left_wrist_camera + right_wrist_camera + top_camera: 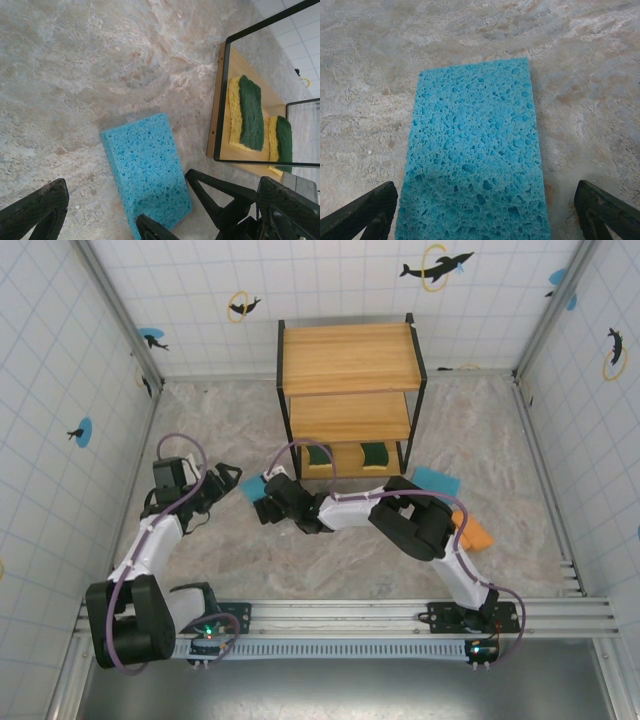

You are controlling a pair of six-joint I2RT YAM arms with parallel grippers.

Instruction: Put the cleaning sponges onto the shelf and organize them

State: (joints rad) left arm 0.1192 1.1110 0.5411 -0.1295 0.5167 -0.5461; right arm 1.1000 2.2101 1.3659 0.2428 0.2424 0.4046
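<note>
Blue porous sponge [475,150], flat, rectangular.

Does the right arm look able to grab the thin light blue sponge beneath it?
Probably yes: the open right gripper sits astride the light blue sponge, nothing in between.

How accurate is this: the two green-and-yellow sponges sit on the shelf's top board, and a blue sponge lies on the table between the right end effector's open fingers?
Wrong board: in the top external view the two green-and-yellow sponges sit on the shelf's bottom board, not the top. The rest holds: a blue sponge lies on the table between the right end effector's open fingers.
</note>
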